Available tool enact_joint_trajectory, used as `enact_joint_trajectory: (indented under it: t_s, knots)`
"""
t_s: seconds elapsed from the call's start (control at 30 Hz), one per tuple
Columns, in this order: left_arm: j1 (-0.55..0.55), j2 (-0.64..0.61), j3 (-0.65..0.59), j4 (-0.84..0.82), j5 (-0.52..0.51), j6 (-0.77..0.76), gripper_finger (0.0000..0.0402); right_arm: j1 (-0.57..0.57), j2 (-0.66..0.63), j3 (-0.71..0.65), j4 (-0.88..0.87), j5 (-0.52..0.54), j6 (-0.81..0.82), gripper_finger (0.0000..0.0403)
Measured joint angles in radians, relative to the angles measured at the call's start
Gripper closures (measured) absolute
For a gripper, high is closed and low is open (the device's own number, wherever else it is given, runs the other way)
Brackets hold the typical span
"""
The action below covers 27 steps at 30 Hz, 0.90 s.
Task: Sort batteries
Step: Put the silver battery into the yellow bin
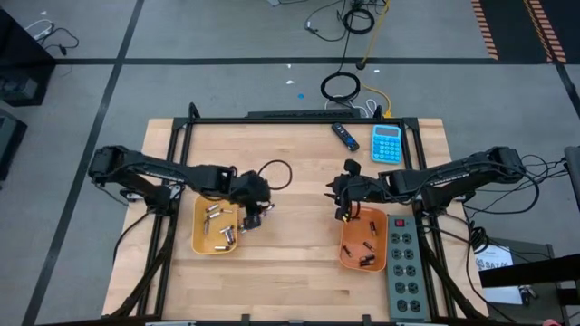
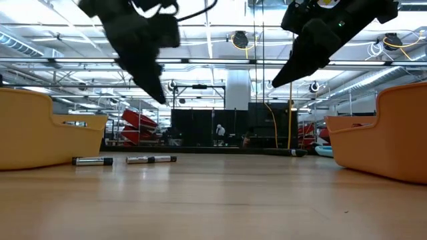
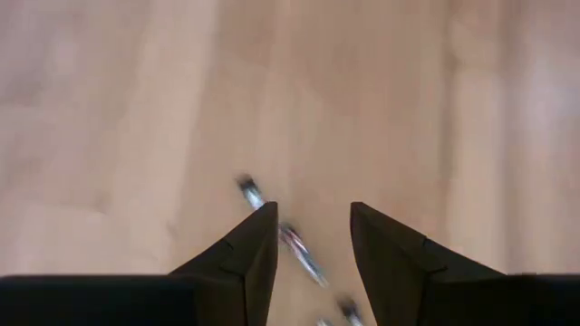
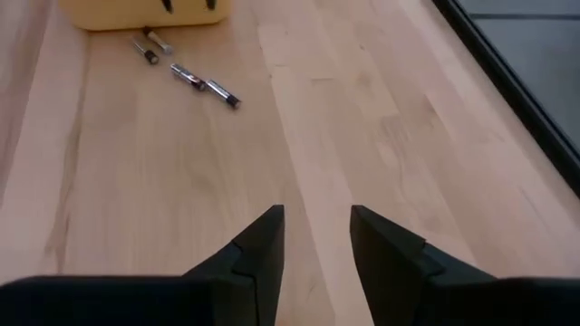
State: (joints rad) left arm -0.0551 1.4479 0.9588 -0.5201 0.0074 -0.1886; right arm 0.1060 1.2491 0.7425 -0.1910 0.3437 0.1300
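We see the wooden surface point(image 1: 290, 163) from above, with both arms reaching in toward its middle. The left gripper point(image 1: 256, 214) hangs just beside the right edge of the yellow tray point(image 1: 201, 243), its jaws spread apart with nothing between them; in the left wrist view the two dark fingers point(image 3: 249, 263) stand apart above bare wood. A few loose batteries point(image 3: 304, 258) lie on the surface right under that gripper, one of them in line with the gap between the fingers, not touching either. From table height we see two of these loose cells point(image 2: 151, 159) lying flat, end to end, just beside the yellow tray's wall point(image 2: 40, 130).

Inside the yellow tray lie several silvery-white batteries point(image 1: 220, 226). The orange tray point(image 1: 349, 249) on the right side holds a few small dark batteries point(image 1: 367, 254).

The right gripper point(image 1: 346, 201) hovers at the upper left corner of the orange tray, clear of the surface. Its jaws are also released and empty, the fingers point(image 4: 254, 258) parted over bare wood. Looking past them, we see the loose batteries and the yellow tray well apart from this gripper.

A blue calculator point(image 1: 387, 143) and a dark remote control point(image 1: 343, 135) rest near the far edge, and a grey power strip point(image 1: 405, 267) lies just beside the orange tray.
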Motion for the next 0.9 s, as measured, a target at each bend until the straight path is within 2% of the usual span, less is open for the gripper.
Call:
enact_joint_trajectory:
  t_s: [0.1, 0.47, 0.63, 0.77, 0.83, 0.9]
  knots:
    - [0.006, 0.055, 0.0, 0.058, -0.061, 0.002, 0.0247, 0.002, 0.0, 0.0, -0.018, -0.001, 0.02, 0.0284]
    - [0.021, 0.249, -0.001, 0.095, -0.07, -0.05, 0.0161, 0.007, 0.0, 0.0, -0.023, -0.001, 0.034, 0.0284]
    - [0.024, 0.296, -0.001, 0.096, -0.116, -0.05, 0.0147, 0.007, 0.0, 0.0, -0.023, -0.002, 0.034, 0.0284]
    - [0.029, 0.33, -0.001, 0.111, -0.124, -0.045, 0.0159, 0.007, 0.0, 0.0, -0.023, -0.002, 0.034, 0.0284]
    - [0.028, 0.343, 0.001, 0.123, -0.12, -0.018, 0.0189, 0.007, 0.0, 0.0, -0.023, -0.002, 0.034, 0.0284]
    - [0.027, 0.358, 0.002, 0.131, -0.105, 0.014, 0.024, 0.007, 0.0, 0.0, -0.024, -0.002, 0.034, 0.0284]
